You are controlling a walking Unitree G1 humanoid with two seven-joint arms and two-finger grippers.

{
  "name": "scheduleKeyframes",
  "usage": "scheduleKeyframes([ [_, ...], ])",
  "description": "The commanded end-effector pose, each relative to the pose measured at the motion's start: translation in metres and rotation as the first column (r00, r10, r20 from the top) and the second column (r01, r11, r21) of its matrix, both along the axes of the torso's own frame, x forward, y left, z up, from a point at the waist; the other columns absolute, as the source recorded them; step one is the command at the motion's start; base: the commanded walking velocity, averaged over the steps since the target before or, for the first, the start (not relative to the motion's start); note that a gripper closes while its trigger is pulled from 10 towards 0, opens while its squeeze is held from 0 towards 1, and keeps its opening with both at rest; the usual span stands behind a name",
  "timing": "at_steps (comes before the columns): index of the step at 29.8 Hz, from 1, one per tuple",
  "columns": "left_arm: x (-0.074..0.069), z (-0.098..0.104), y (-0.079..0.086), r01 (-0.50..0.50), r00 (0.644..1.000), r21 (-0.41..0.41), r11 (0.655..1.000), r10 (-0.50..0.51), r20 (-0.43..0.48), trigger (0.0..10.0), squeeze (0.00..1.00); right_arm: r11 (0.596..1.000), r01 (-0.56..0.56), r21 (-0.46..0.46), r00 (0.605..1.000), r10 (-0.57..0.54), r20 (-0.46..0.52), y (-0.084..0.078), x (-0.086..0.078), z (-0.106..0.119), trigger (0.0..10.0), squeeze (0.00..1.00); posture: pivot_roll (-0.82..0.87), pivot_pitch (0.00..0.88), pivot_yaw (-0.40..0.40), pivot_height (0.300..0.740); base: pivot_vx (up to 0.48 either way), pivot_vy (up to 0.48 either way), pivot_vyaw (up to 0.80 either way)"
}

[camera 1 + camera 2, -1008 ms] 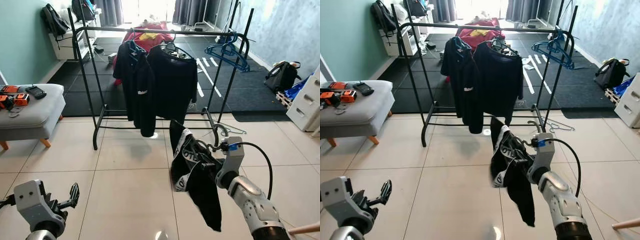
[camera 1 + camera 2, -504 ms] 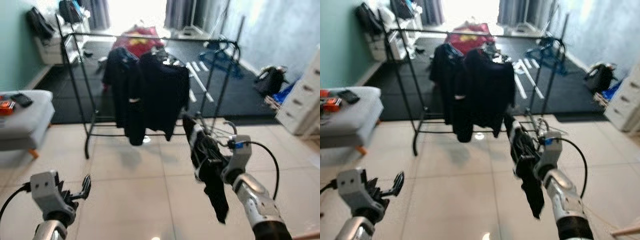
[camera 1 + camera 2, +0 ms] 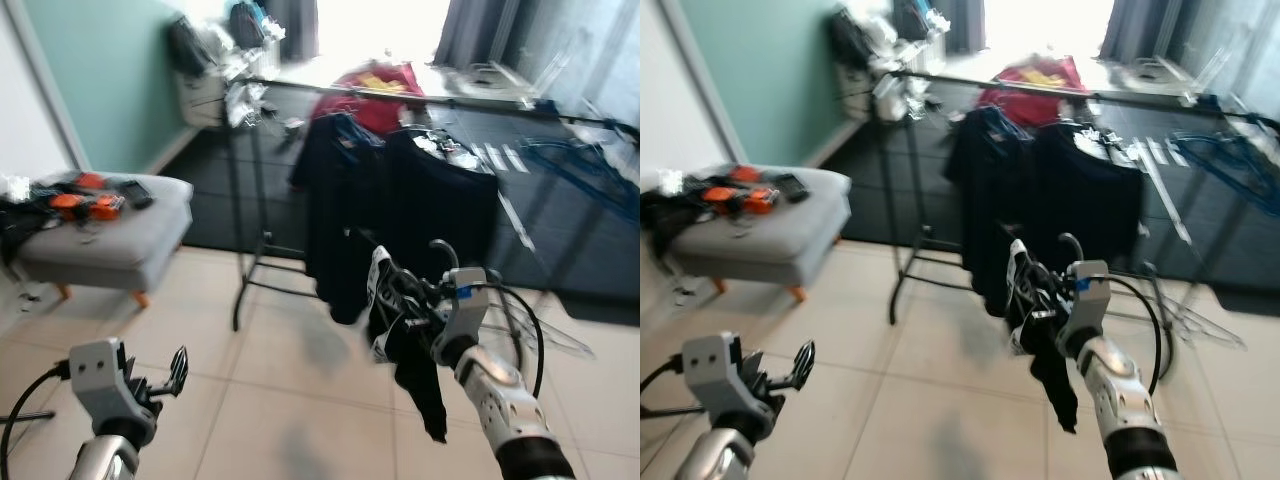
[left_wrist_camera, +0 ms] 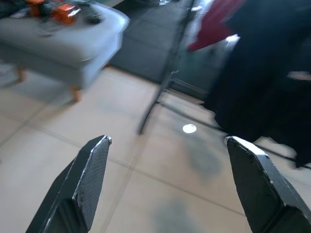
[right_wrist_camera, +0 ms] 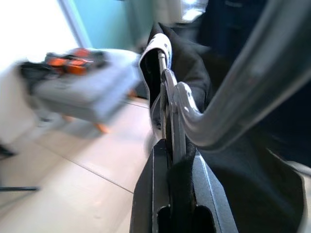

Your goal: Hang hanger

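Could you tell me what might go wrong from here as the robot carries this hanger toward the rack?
1. The black garment droops well below the right gripper, so it might slip off the hanger or swing while walking.
2. Two dark shirts already hang on the rack rail; the hook could snag them if aimed there.
3. The head views are blurred, so judging the rail's position may be unreliable. The left gripper is open and idle.

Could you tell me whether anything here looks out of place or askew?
Yes: a few bare hangers lie on the floor beside the rack, not on its rail. The black garment on the hanger in the right gripper hangs bunched and lopsided, trailing low on one side.
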State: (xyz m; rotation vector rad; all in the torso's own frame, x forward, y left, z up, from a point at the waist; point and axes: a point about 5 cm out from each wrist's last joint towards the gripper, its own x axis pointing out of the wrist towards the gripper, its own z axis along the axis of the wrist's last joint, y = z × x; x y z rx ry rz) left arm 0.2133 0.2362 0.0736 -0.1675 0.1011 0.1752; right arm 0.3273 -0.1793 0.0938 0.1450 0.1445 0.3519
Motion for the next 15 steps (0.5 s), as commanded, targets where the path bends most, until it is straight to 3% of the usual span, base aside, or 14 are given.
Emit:
scheduleKeyframes([
  [1,0.0022,0.0000,-0.0058,0.029,1.000,0.014,0.999,-0.029,0.002,10.0,0.00,0.999,0.031,-0.014,0.999,-0.031,-0.026,-0.0122,-0.0046,-0.0076,10.0,0.00,-0.08,0.000,-0.047,0.740,0.442,0.000,0.00],
  [15,0.0067,0.0000,-0.0056,0.074,0.997,0.031,0.997,-0.074,0.007,10.0,0.00,0.999,0.040,0.001,0.999,-0.040,-0.019,-0.0107,-0.0003,-0.0086,10.0,0.00,-0.07,0.000,-0.044,0.740,0.442,0.000,0.00],
])
